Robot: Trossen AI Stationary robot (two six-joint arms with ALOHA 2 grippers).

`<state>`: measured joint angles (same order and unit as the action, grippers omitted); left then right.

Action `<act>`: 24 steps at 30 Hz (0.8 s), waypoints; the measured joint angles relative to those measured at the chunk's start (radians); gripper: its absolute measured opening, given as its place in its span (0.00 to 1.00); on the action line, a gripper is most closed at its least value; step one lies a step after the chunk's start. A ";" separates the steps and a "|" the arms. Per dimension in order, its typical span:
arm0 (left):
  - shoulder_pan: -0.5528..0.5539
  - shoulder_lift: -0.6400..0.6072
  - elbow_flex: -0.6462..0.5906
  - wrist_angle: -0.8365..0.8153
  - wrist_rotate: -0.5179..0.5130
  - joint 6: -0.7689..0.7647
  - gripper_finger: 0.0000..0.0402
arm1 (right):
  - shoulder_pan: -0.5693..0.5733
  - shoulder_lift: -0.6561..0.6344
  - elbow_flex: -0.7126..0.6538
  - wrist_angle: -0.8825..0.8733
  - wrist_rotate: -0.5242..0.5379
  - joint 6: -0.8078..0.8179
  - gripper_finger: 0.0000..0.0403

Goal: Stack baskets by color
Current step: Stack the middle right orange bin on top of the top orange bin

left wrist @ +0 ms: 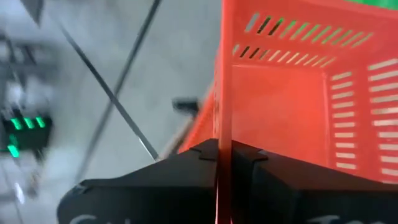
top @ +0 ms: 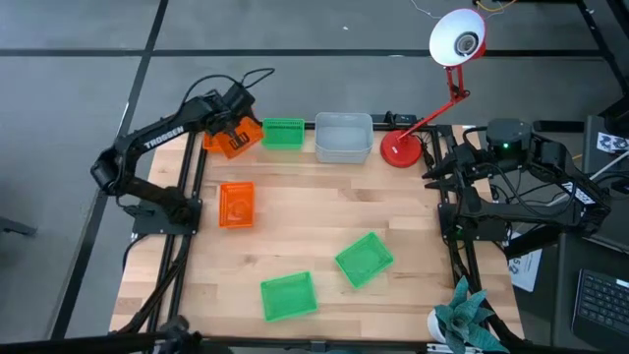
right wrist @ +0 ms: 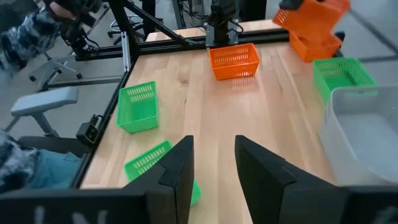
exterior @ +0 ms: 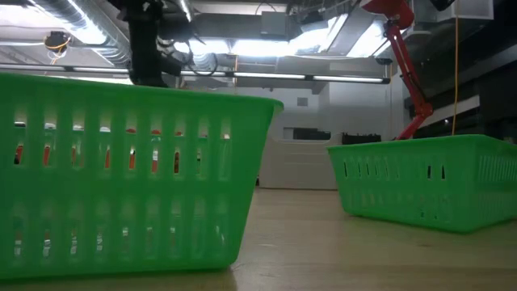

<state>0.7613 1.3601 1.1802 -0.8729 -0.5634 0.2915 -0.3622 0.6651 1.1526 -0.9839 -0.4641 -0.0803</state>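
Looking straight down, the left gripper sits at the far left corner of the table, its jaws pinched on the wall of an orange basket that is tilted over that corner. Just to its right along the far edge stand a green basket and then a grey-white basket, with the red-based lamp beyond that. A second orange basket lies on the left side of the table, and two more green baskets lie near the front edge, one at the middle and one turned at an angle to its right. The right gripper waits above the table's right side. From table height, the two near green baskets fill the picture, one close on the left and one farther on the right, with the lamp's red arm rising behind. The left wrist view shows the orange basket's rim clamped between the dark fingers. The right wrist view shows the right arm's own jaws spread apart with nothing between them, the held orange basket raised above another orange one, and a person's sleeve beyond the table.
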 joint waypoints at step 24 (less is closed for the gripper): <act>0.332 0.490 0.648 -0.324 0.240 0.782 0.00 | 0.000 0.000 0.000 0.007 0.000 -0.029 0.29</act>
<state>1.0935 1.8500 1.8286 -1.1972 -0.3236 1.0733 -0.3622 0.6655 1.1530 -0.9768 -0.4637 -0.1093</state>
